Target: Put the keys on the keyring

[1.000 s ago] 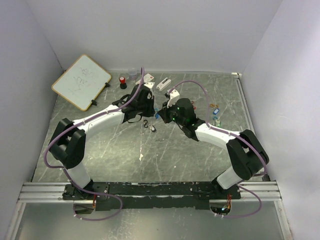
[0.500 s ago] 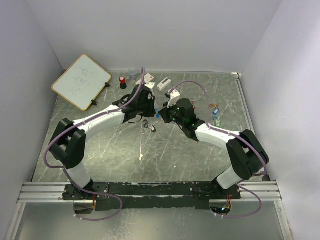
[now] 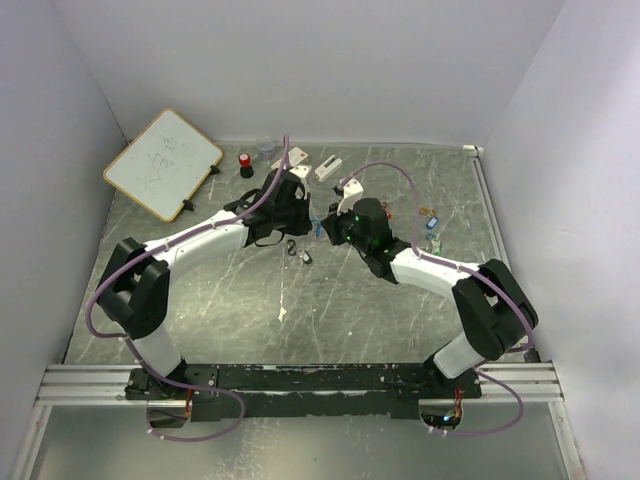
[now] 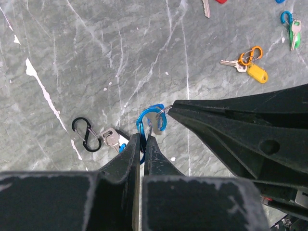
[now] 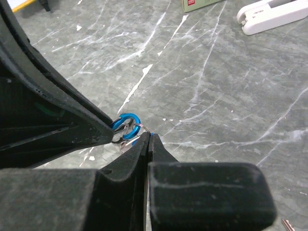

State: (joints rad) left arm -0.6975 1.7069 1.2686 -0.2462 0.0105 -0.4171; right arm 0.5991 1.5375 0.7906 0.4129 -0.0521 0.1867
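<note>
My left gripper (image 4: 142, 140) is shut on the blue carabiner keyring (image 4: 161, 126), holding it above the table. My right gripper (image 5: 150, 136) is shut on a key's small wire ring (image 5: 139, 127), which touches the keyring (image 5: 126, 119). The key's silver blade (image 4: 155, 120) hangs at the clip. In the top view the two grippers meet tip to tip, left (image 3: 308, 222) and right (image 3: 326, 224). A yellow key on an orange clip (image 4: 257, 73) and a green key on a blue clip (image 4: 291, 30) lie further right. More keys (image 3: 432, 230) lie on the table at the right.
A black carabiner (image 4: 85, 134) with a silver key (image 4: 109, 138) lies on the table below the left gripper. White blocks (image 3: 327, 168), a red-capped black cylinder (image 3: 244, 163) and a whiteboard (image 3: 162, 163) stand at the back left. Walls close three sides.
My right gripper has shifted slightly toward the back and farther from the left gripper's tips. The left arm has barely moved.
</note>
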